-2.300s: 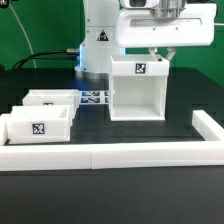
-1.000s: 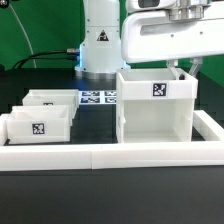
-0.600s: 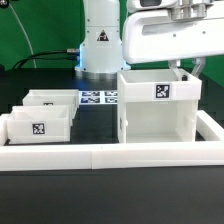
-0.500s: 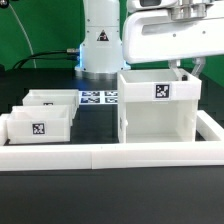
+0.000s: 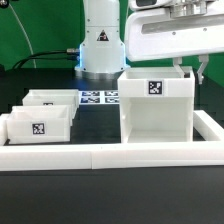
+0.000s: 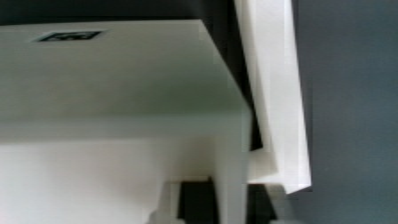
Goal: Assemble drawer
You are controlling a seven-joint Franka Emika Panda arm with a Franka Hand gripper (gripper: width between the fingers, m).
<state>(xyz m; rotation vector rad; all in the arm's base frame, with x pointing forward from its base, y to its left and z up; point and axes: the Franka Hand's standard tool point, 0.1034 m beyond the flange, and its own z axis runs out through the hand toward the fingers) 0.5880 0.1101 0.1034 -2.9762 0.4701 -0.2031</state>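
Observation:
The drawer's tall hollow housing [image 5: 155, 110] stands upright on the table at the exterior view's right, its open side facing the camera and a tag on its top. My gripper [image 5: 189, 68] reaches down onto its far right top edge. In the wrist view my gripper [image 6: 231, 198] has the two dark fingers [image 6: 198, 202] on either side of the housing's thin white side wall [image 6: 267, 110], shut on it. The two small trays [image 5: 49, 100] [image 5: 38, 126] sit one behind the other at the exterior view's left, each with a tag.
The long low white border wall [image 5: 90, 156] runs along the front and turns up the right side [image 5: 211, 126], close to the housing. The marker board [image 5: 96, 98] lies flat behind the trays, in front of the arm's white base [image 5: 100, 45].
The housing, held by my gripper, has moved from the table's middle back toward the front right corner by the border wall. In the last half second it shifted slightly left and squared up.

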